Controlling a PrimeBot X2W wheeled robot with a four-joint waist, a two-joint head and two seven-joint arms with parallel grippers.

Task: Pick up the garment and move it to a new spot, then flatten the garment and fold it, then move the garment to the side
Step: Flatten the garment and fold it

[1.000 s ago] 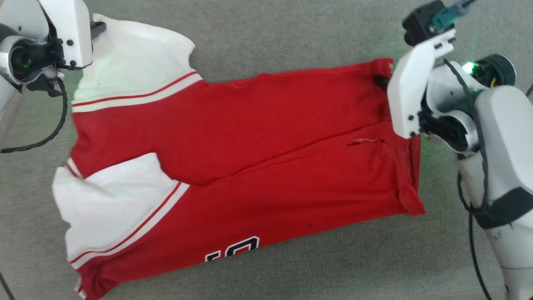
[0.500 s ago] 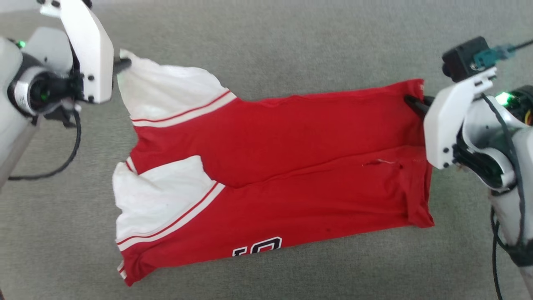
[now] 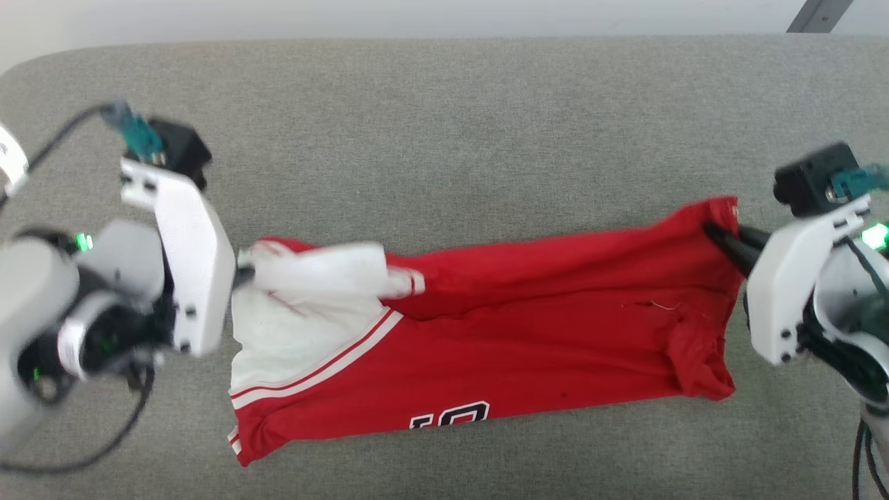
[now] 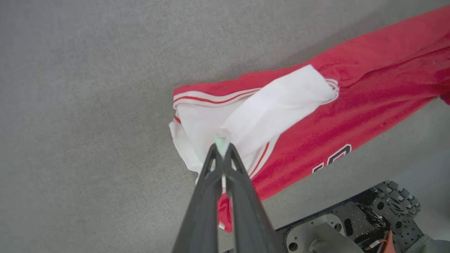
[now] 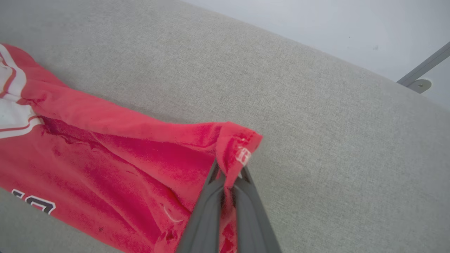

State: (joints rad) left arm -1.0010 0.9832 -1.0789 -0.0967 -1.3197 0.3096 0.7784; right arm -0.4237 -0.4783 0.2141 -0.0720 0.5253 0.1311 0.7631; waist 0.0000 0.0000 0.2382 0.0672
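The garment [image 3: 528, 347], a red jersey with white sleeves, hangs stretched between my two grippers above the grey surface, and its near edge with the black lettering [image 3: 450, 415] lies on the surface. My left gripper [image 3: 239, 274] is shut on the white sleeve [image 4: 277, 105]; the left wrist view shows its fingertips [image 4: 215, 151] pinched on the sleeve's tip. My right gripper [image 3: 719, 239] is shut on the red hem corner [image 5: 235, 147], which carries a small white label. The lifted sleeve lies over the other white sleeve [image 3: 292, 347].
The grey upholstered surface [image 3: 451, 139] runs wide behind and in front of the garment, with its back edge near the top of the head view. A metal strut [image 3: 819, 15] stands beyond the far right corner. My wheeled base [image 4: 351, 228] shows below the near edge.
The head camera has shifted. Both grippers, still shut, have drawn the garment's far edge towards the near side; the held sleeve now overlaps the other sleeve and the garment looks narrower.
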